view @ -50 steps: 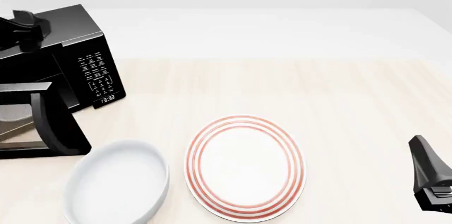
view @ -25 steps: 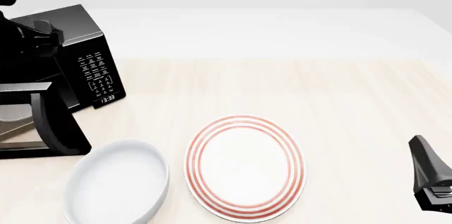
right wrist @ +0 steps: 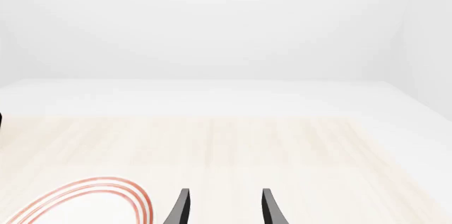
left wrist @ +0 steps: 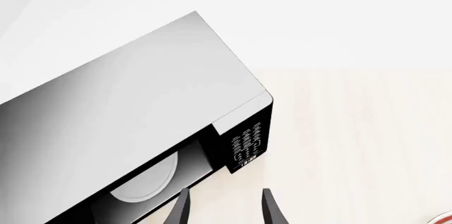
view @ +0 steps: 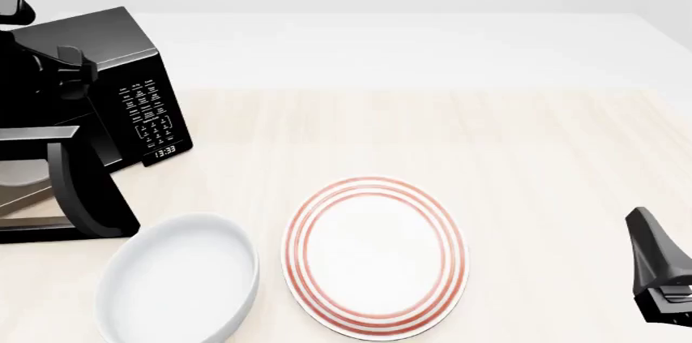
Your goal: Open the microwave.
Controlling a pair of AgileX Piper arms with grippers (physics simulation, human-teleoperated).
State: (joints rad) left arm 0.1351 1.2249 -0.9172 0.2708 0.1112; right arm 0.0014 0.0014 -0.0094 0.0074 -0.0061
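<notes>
The glossy black microwave (view: 113, 51) stands at the table's far left, and its door (view: 96, 197) is swung wide open toward me. Its white-labelled keypad (view: 149, 112) and small clock face right. My left arm (view: 44, 63) hangs above the microwave's top. In the left wrist view my left gripper (left wrist: 224, 208) is open and holds nothing; it looks down on the microwave's top (left wrist: 127, 102), its keypad (left wrist: 247, 142) and the pale turntable (left wrist: 145, 181) inside. My right gripper (right wrist: 224, 208) is open and empty, low at the near right, far from the microwave.
A white plate with red rings (view: 375, 255) lies at the near centre, and its rim (right wrist: 92, 195) shows in the right wrist view. A white bowl (view: 178, 278) sits left of it, just in front of the open door. My right arm (view: 662, 278) is at the near right edge.
My left arm has shifted a little lower over the microwave's top. The door, bowl, plate and right arm have not moved.
</notes>
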